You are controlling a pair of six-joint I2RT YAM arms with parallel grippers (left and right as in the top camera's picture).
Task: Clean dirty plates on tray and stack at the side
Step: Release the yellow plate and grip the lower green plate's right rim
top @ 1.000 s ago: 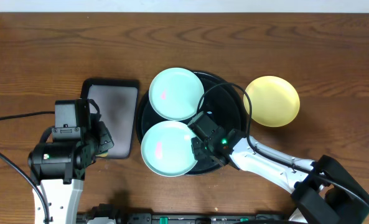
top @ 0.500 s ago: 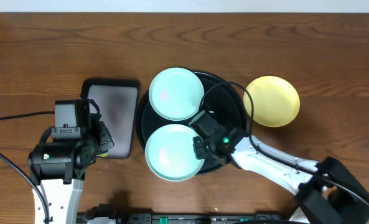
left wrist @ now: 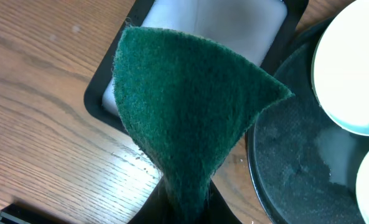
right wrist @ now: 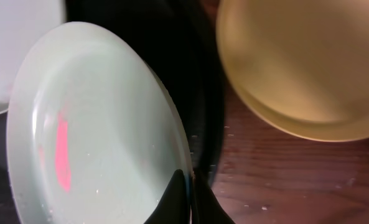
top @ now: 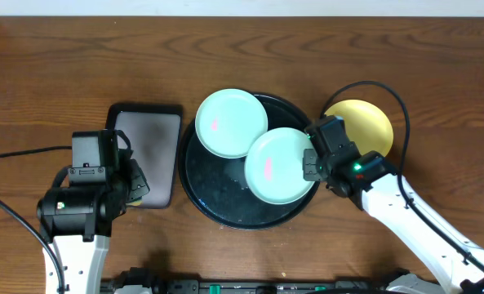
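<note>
At the far left the left gripper is pinching a green scouring pad by its lower corner, jaws narrowed onto it, and is hanging over the small rectangular tray. Next along, the black round tray is lying mid-table, carrying the first mint plate at its back left, a pink smear showing on it. The second mint plate, also smeared pink, is sitting tilted over the tray's right half, with the right gripper clamping its right rim between narrow jaws. The yellow plate is resting on the wood just right of the tray, partly under the right arm. The plates are looking light, stiff and glossy, so probably slippery. The raised rim is the sensible hold, though a one-edge grip is likely letting a plate droop. Compared with a second ago, the second mint plate has travelled from the tray's front left, where it was overhanging the rim, to the right side, the right arm swinging with it. The left arm has not moved.
</note>
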